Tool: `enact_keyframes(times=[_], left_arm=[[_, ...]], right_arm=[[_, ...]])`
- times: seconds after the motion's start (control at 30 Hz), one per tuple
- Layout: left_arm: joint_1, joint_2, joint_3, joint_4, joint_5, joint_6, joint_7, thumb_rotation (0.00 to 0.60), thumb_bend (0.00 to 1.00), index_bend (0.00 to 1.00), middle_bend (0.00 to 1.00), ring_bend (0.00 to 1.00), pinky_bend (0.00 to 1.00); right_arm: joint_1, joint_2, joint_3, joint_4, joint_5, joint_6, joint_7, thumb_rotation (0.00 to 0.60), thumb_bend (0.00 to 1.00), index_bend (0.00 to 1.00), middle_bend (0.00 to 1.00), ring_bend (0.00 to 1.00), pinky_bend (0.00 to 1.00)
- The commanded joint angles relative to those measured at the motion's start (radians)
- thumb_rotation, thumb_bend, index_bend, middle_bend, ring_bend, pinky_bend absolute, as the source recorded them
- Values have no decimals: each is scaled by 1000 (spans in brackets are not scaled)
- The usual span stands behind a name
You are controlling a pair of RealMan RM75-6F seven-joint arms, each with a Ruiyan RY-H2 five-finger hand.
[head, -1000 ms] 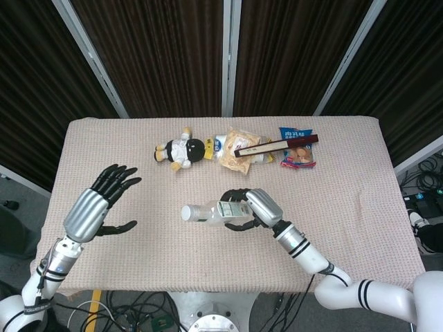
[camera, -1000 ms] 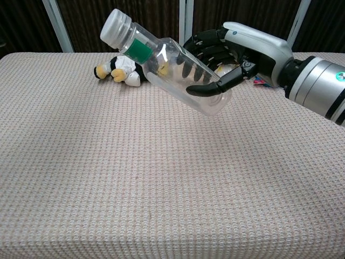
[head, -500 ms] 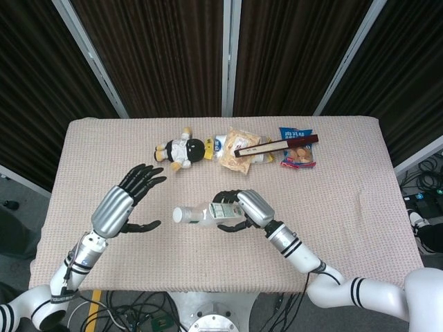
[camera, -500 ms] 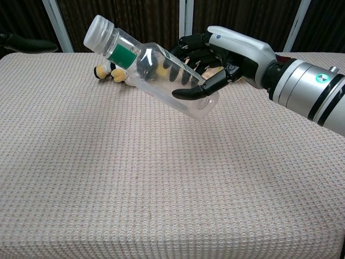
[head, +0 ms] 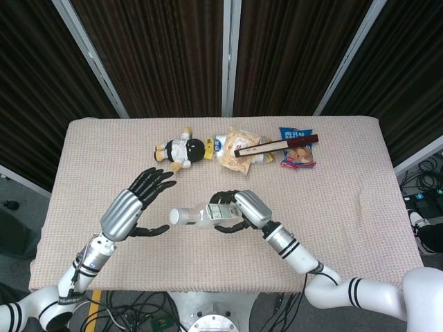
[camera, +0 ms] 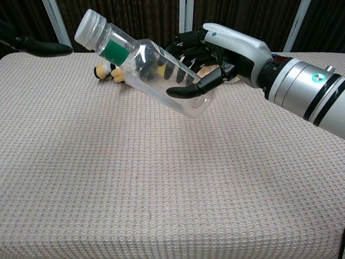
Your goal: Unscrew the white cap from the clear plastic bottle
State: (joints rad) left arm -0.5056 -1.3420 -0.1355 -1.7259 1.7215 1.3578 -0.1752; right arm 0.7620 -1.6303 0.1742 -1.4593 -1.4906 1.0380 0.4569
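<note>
Tabletop [head: 346,207], covered in a beige woven cloth, seen from my head and chest cameras. Nearest to me, my right robot hand [head: 242,207] holds the clear plastic bottle [head: 208,214] off the cloth, fingers [camera: 186,90] wrapped around its lower body; through the clear wall the chest view shows more dark fingers on the far side. The bottle lies tilted, its base toward my right and its neck pointing left and upward. The white cap [camera: 88,26] sits on the neck, just above a green label band [camera: 114,50]; a second, paler label [head: 220,210] shows on the body in the head view. My left robot hand [head: 135,206] hovers just left of the cap with fingers spread and nothing in them, thumb below and the other fingers above, close to the cap; whether any fingertip touches it I cannot tell. In the chest view only dark fingertips [camera: 38,47] of this hand enter at the upper left edge. Far side of the tabletop, left to right: a small plush toy [head: 181,150] lying on its side, a crumpled snack packet [head: 239,146], a long dark box [head: 275,145] resting across it, and a blue packet [head: 296,146] just beside these.
</note>
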Motion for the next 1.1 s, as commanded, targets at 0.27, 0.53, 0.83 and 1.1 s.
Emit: enact_keyframes(times=[0.27,0.53,0.83,1.1], left_arm=[[-9,-10,3,-10,-7,7,7,600,148,116,69,28,7],[-16,-25,0,-11,-16,19,-10,600,147,116,68,28,7],[-17,-27,0,-18,-22,32,-22,600,145,116,68,28,7],[-16,-14,7,-37,-25,34,-25,600,140,114,68,28,7]], right_arm=[[1,1,-3,-11,4,-4,-9,600,402,686,584,437,524],[9,3,2,-17,10,-13,-9,600,402,686,583,437,524],[21,15,9,-32,25,-39,-12,600,402,687,583,437,528],[32,34,8,-48,35,-71,-7,600,402,685,583,437,528]])
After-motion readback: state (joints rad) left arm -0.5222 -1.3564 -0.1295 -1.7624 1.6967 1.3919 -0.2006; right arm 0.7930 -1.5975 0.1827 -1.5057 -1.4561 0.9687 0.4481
